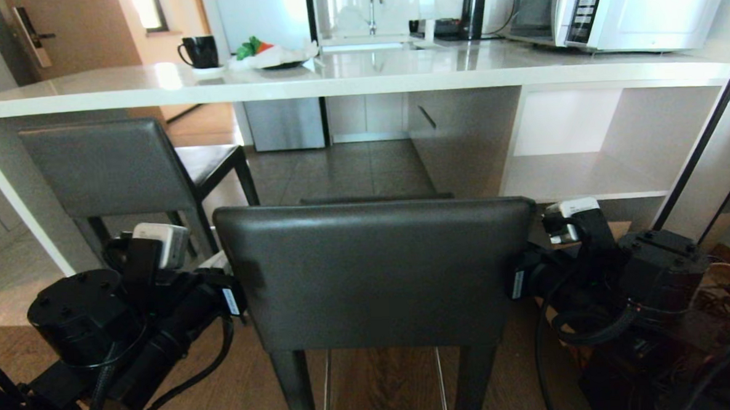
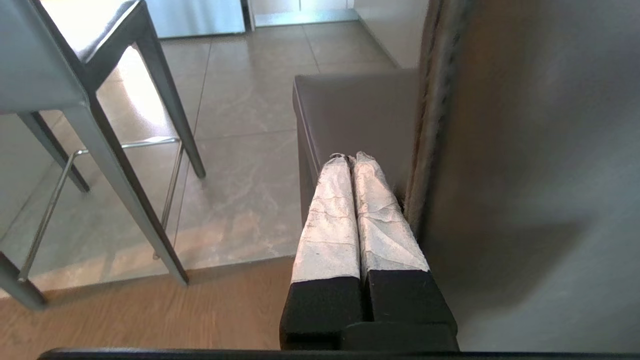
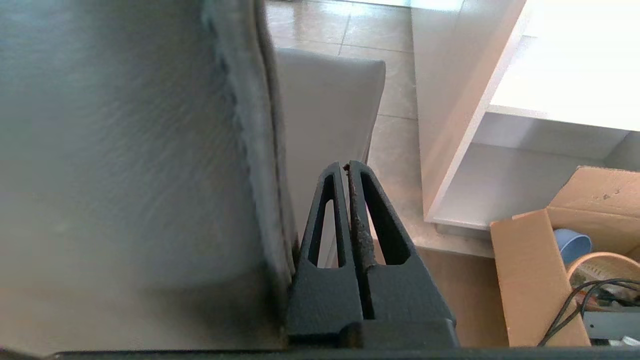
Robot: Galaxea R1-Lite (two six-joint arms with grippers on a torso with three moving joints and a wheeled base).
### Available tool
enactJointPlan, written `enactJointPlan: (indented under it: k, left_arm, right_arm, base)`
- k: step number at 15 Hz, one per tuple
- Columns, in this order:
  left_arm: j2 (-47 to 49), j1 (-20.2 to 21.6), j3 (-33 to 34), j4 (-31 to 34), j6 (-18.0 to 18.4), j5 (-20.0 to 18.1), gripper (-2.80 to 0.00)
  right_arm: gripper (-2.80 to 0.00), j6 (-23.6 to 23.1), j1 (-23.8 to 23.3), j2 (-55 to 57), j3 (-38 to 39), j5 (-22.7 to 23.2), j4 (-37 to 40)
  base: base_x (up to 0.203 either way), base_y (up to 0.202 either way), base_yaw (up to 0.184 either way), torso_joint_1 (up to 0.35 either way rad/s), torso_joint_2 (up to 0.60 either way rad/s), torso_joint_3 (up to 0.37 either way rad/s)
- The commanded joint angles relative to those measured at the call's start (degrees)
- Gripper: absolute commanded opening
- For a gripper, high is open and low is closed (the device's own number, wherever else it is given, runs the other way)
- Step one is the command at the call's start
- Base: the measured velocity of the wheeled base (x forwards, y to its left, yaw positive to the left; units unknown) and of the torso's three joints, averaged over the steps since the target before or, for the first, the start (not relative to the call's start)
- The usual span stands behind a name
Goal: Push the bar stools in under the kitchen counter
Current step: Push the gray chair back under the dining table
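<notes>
Two grippers, left [image 2: 350, 157] and right [image 3: 346, 167], fingers pressed together, flank the centre stool [image 1: 374, 272] backrest, with the counter [image 1: 347, 76] straight beyond at frame top.

Floor: grey stone tiles [image 1: 345, 169] farther off, brown wood planks [image 1: 379, 383] nearer.
Back wall: glossy white, with sink tap [image 1: 373, 7], black kettle [image 1: 473, 13], white microwave [image 1: 633, 8].
Left: wooden door [image 1: 80, 32] with handle lock.
Appliance: steel fridge [image 1: 273, 67].
Shelving: white open shelves [image 1: 590, 152] at right.
Clutter: cardboard box [image 3: 565, 260].
Light: bright daylight glare.
</notes>
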Motion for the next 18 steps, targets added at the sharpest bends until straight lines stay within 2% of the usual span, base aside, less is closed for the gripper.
enactJointPlan:
  k: [1,7,10,13,17,18]
  left_arm:
    - [0.9,0.3,-0.1,-0.4,-0.1,-0.1,-2.80]
    - [3.0,-0.2,-1.7,-0.4,-0.1,-0.1,-2.80]
    - [4.7,-0.5,-1.9,-0.4,0.0,-0.2,-2.80]
    - [6.8,-1.6,-5.0,-0.2,0.6,0.0,-2.80]
    - [10.8,-4.4,-11.5,-0.4,1.8,5.2,-2.80]
    - [11.0,-4.2,-11.8,-0.4,2.5,5.4,-2.80]
  right_arm:
    - [-2.80,-0.1,0.0,1.3,-0.4,-0.1,-0.4]
    - [-2.80,-0.1,0.0,3.3,-2.1,-0.1,-0.4]
    - [-2.80,0.2,-0.1,6.5,-5.7,-0.1,-1.1]
    - [-2.80,0.0,0.0,11.2,-11.0,-0.1,-2.9]
    - [-2.80,-0.1,-1.4,11.2,-13.1,0.0,-3.1]
    - [-2.80,-0.1,-1.8,11.1,-13.1,0.1,-3.1]
  base:
    - [0.000,0.000,0.000,0.000,0.00,0.000]
    - [0.000,0.000,0.000,0.000,0.00,0.000]
    - [0.000,0.000,0.000,0.000,0.00,0.000]
    - [0.000,0.000,0.000,0.000,0.00,0.000]
    - [0.000,0.000,0.000,0.000,0.00,0.000]
    - [0.000,0.000,0.000,0.000,0.00,0.000]
